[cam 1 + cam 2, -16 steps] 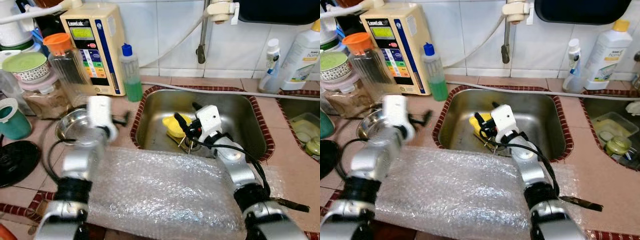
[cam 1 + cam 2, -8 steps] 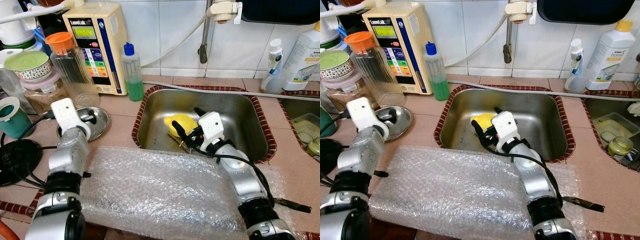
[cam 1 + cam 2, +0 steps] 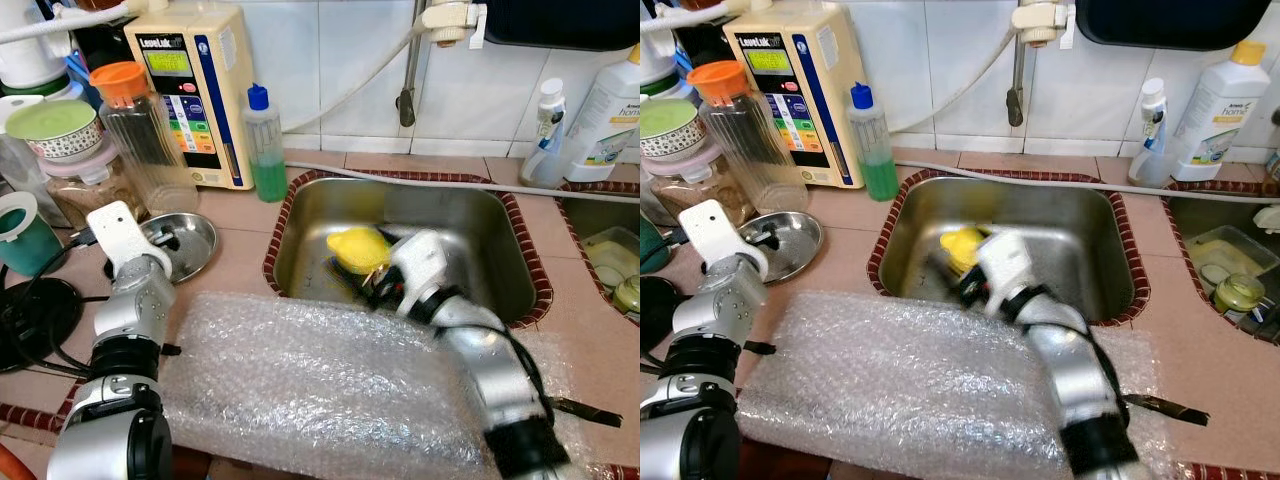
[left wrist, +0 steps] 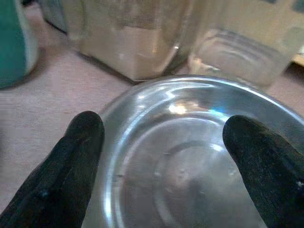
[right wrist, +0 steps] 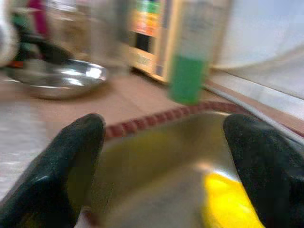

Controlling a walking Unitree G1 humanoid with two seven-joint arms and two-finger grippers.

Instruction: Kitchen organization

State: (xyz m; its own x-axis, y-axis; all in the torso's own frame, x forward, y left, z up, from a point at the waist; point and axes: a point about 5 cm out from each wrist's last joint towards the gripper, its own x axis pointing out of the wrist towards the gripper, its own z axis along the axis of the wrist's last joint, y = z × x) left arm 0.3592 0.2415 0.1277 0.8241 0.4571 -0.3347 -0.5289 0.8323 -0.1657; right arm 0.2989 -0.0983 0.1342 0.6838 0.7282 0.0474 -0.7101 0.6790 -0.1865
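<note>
The steel sink (image 3: 480,225) is set into the tiled counter (image 3: 235,265), with a dark red tile border all around its rim. Inside the sink lies a yellow object (image 3: 358,248), left of the middle of the basin; the basin floor along the right side is bare steel. The right gripper (image 5: 166,156) is blurred in the head views and reaches over the front rim into the sink, just beside the yellow object. In the right wrist view its two fingers (image 5: 71,156) stand wide apart and hold nothing.

A sheet of bubble wrap (image 3: 310,380) covers the counter in front of the sink, from the front rim to the near edge.

On the left of the sink a shallow steel dish (image 3: 185,240) sits on the counter. The left gripper (image 4: 171,175) is right over it, its fingers (image 4: 66,171) spread apart across the dish. Behind the dish stand a clear jar with orange lid (image 3: 135,125), a glass jar with brownish content (image 3: 95,195) and a teal cup (image 3: 22,240), close together. A bottle of green liquid (image 3: 264,150) stands at the back left corner of the sink, beside a beige appliance (image 3: 195,90)
</note>
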